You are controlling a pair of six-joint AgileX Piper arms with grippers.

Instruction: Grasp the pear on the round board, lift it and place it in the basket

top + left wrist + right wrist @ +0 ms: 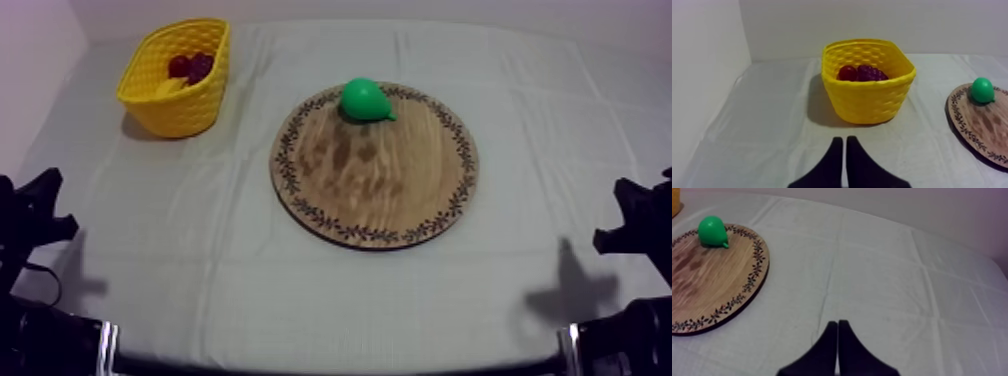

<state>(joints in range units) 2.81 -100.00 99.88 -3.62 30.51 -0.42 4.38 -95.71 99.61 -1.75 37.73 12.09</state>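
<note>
The left gripper (844, 141) has its fingers pressed together on nothing, arm low at the edge of the bench (200, 260), facing the yellow basket (182, 108). The right gripper (837, 324) matches it, fingers pressed together and empty, arm low beside the wooden board (385, 175). The pear (364, 100) lies at the board's far rim, untouched.

Green pear (364, 99), brown wood-grain board (390, 185) with a dark leafy rim pattern, yellow woven basket (190, 108), grey-white cloth (200, 270)

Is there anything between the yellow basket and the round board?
No. Only bare cloth lies between the yellow basket and the wooden board, in the top view.
</note>
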